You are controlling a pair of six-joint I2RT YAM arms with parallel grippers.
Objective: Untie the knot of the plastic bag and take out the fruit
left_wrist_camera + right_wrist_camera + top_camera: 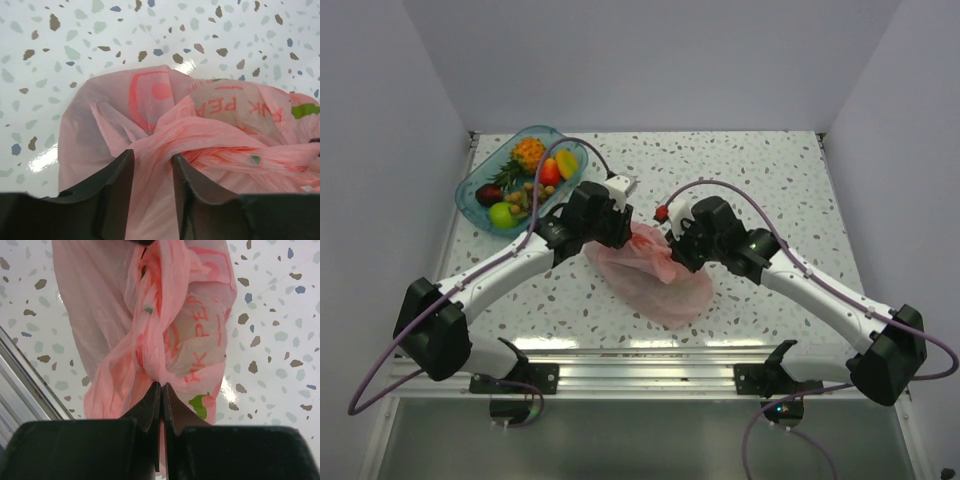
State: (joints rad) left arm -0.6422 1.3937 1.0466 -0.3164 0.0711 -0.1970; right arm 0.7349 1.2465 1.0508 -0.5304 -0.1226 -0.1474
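The plastic bag (655, 275) lay crumpled in the middle of the table, a little below the centre of the overhead view, with both arms bent in over its upper edge. What mattered was the knot (152, 371). It sat in a twisted rope of pink plastic stretched between the two pincers. In the right wrist view that rope ran straight up the frame from the fingertips.

The right pincer (161, 386) was pressed fully together, nipping a thin bit of plastic at the lower end of the twist, so it was the nearer one to the knot. The left pincer (152, 156) stood narrow at the far end of the rope, a thick band of the bag not yet gripped between its closing fingers (120, 185).

To my eye, any loosening pull would have to go along that rope, the arms drawing apart.

The only fruit (550, 172) I could make out sat in the blue tray (463, 193) at upper left. Whether any remained inside the bag, I couldn't tell.
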